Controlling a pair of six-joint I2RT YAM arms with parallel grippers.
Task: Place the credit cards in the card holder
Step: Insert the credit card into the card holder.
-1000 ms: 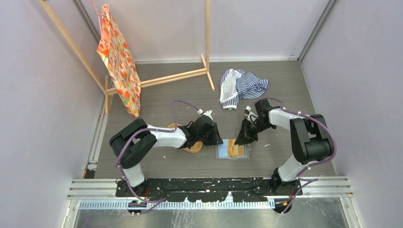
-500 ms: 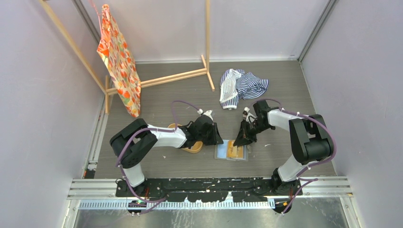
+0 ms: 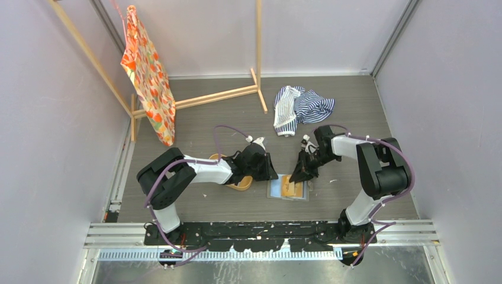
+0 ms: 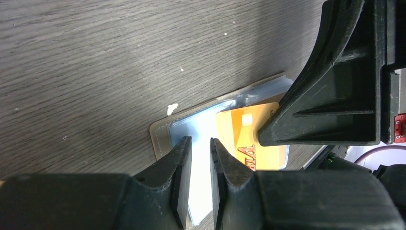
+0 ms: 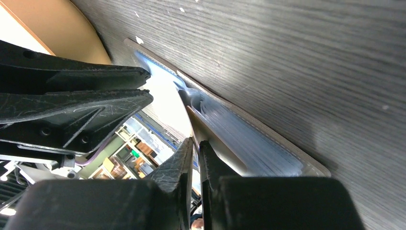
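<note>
The grey-brown folding card holder [image 4: 201,125] lies open on the dark wood-grain desk [image 4: 95,72], pale blue-grey inside up, just beside the oval orange tray [image 5: 62,24]. An orange credit card [image 4: 244,143] rests tilted on the holder. The right gripper [image 5: 196,143] is nearly closed and pinches the card's edge (as far as the wrist view shows). The left gripper [image 4: 201,146] sits narrow over the holder's near half; whether it clamps anything, I cannot tell.
</note>
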